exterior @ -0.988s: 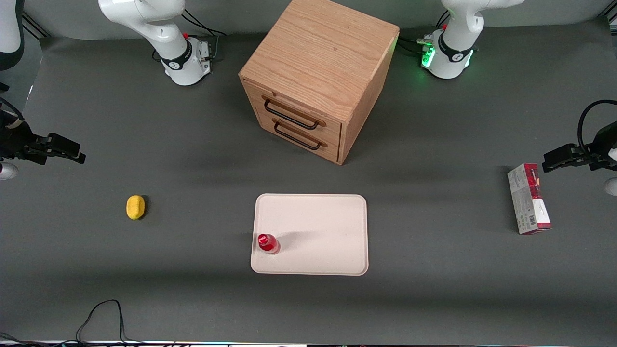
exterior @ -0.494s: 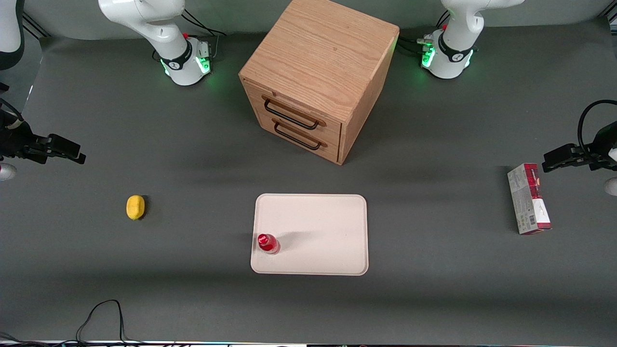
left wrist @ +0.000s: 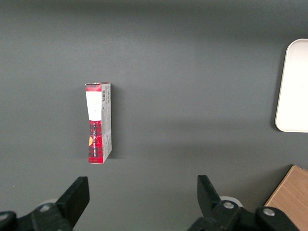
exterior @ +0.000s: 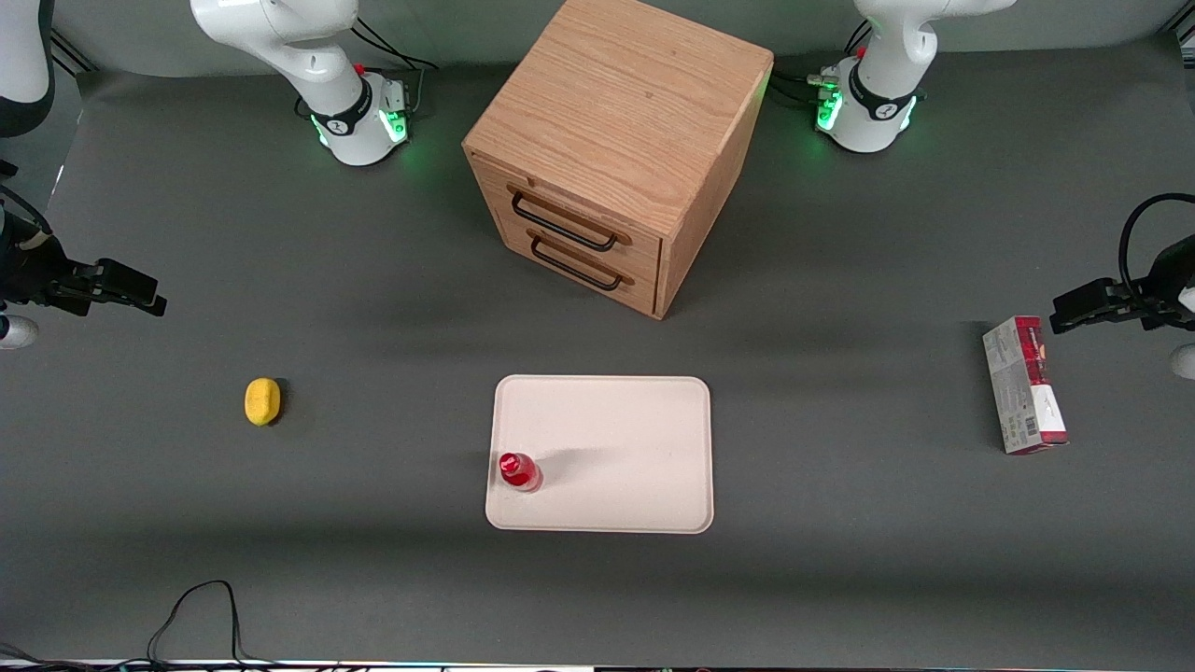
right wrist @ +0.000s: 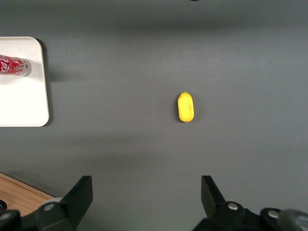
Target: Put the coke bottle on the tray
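Note:
The coke bottle [exterior: 518,470], small and red with a red cap, stands upright on the cream tray [exterior: 625,439]. It sits in the tray's corner toward the working arm's end, near the front camera. The right wrist view shows the coke bottle [right wrist: 14,66] on the tray [right wrist: 24,103] as well. My gripper [exterior: 117,285] hangs above bare table far out at the working arm's end, well away from the tray. In the wrist view the gripper [right wrist: 147,187] is open, with only grey table between its fingers.
A yellow lemon-like object [exterior: 262,401] lies on the table between the gripper and the tray. A wooden drawer cabinet [exterior: 616,140] stands farther from the front camera than the tray. A red-and-grey carton [exterior: 1024,385] lies toward the parked arm's end. A black cable [exterior: 201,607] runs along the front edge.
The light on the working arm's base has turned green. The gripper has barely shifted, and the coke bottle and tray have not moved.

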Controlling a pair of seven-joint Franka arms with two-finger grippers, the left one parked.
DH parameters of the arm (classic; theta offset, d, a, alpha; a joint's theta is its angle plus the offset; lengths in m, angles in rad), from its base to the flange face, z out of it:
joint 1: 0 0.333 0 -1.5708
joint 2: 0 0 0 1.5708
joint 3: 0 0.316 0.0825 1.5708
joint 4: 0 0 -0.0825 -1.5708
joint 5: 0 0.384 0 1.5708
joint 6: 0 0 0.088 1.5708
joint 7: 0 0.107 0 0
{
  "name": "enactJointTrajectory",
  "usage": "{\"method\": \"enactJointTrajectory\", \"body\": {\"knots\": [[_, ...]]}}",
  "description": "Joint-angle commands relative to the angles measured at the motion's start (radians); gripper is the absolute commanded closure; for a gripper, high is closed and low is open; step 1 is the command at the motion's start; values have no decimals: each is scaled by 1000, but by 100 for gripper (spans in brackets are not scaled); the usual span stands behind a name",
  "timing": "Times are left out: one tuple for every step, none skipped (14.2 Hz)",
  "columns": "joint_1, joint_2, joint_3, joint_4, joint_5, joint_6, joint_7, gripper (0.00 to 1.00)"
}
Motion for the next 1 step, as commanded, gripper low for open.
{"method": "enactJointTrajectory", "body": {"knots": [[14, -26, -6, -19, -27, -5, 14, 0]]}}
